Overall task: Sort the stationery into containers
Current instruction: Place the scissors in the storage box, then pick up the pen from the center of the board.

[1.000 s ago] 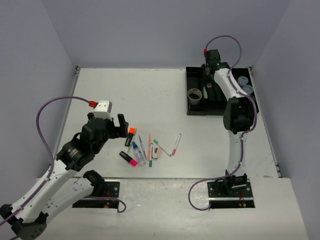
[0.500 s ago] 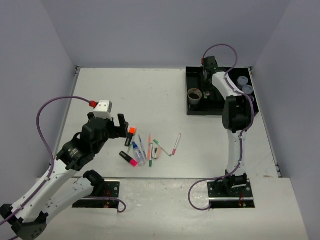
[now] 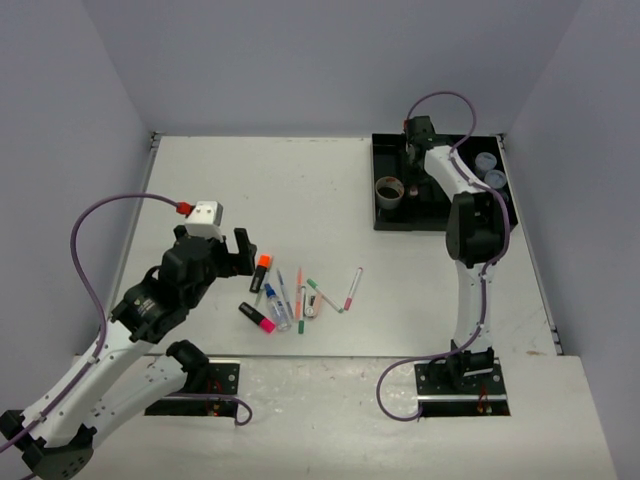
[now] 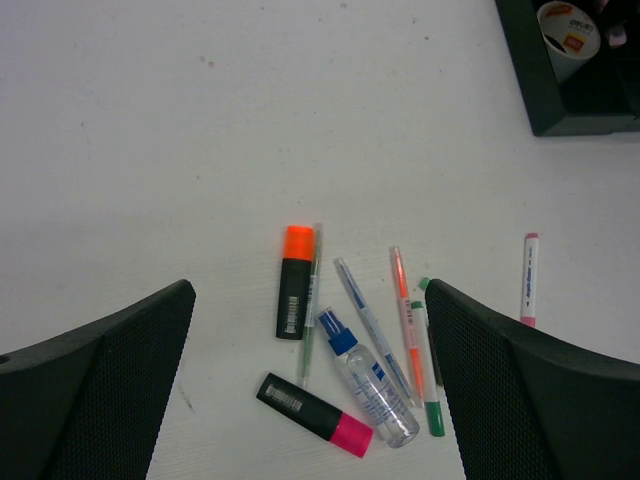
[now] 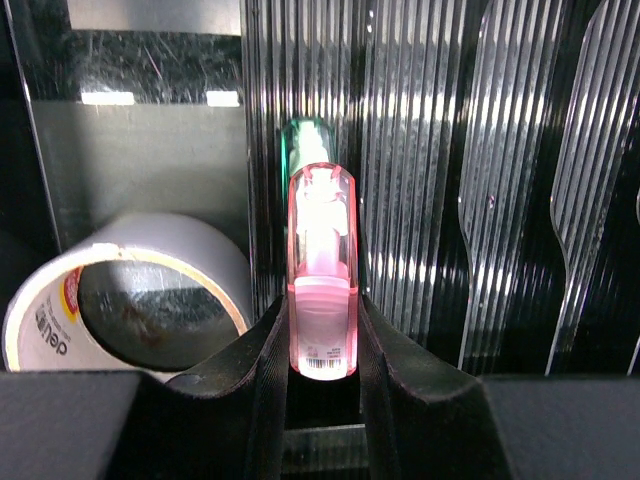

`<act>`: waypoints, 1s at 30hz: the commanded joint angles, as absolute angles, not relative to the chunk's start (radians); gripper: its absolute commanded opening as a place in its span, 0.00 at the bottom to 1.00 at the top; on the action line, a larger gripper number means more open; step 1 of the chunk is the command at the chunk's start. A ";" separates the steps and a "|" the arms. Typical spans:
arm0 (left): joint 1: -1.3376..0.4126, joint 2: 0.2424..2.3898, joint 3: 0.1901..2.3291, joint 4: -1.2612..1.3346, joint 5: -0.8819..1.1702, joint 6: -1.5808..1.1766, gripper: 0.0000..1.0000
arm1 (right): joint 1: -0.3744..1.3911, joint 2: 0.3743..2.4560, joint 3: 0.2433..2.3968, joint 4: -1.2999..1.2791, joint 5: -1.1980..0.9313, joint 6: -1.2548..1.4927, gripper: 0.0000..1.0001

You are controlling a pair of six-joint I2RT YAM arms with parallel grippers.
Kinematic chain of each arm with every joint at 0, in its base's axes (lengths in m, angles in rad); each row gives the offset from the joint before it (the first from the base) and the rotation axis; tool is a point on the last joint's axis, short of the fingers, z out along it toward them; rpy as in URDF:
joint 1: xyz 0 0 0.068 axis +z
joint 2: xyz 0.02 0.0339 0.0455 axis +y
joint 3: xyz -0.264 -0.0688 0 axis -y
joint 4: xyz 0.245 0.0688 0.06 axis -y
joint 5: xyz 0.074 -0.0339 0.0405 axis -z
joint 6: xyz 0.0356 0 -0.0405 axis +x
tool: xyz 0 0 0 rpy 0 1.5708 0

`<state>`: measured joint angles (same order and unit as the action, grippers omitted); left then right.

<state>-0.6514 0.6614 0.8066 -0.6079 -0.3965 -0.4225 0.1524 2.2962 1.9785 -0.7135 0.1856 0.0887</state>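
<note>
1. My right gripper (image 5: 322,335) is narrowed onto the lower end of a translucent pink plastic pen-like piece (image 5: 322,262). Its tip points up the frame along a ribbed channel of the flat black plastic tray (image 5: 420,150), I judge for release beside the green-capped item (image 5: 303,135) lying there.
2. A pale tape roll with a brown core (image 5: 180,240) fills the compartment at lower left.
3. My left gripper (image 4: 308,300) hangs wide open over the orange-capped black highlighter (image 4: 294,282) and thin coloured pens (image 4: 402,300), idle well above the table.
4. The matte white table (image 3: 250,180) is enclosed by plain lilac walls (image 3: 300,60).

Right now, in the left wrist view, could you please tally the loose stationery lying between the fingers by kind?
Highlighters: 2
Spray bottle: 1
Thin pens: 5
Total: 8
The fingers may hide more.
</note>
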 commanded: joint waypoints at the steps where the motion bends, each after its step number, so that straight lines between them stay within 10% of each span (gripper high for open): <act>1: -0.657 0.653 0.804 -0.575 -0.401 -0.393 1.00 | 0.156 2.217 1.974 -0.736 0.177 0.100 0.36; 18: -0.656 0.664 0.807 -0.577 -0.415 -0.394 1.00 | 0.224 2.036 1.956 -0.784 0.237 0.124 0.47; 30: -0.601 0.692 0.815 -0.590 -0.446 -0.405 1.00 | 0.620 1.563 1.400 -0.566 0.386 0.372 0.77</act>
<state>-0.6086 0.6884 0.8066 -0.6103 -0.4308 -0.4236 0.5545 1.6326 1.5352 -0.6427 0.3218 0.2513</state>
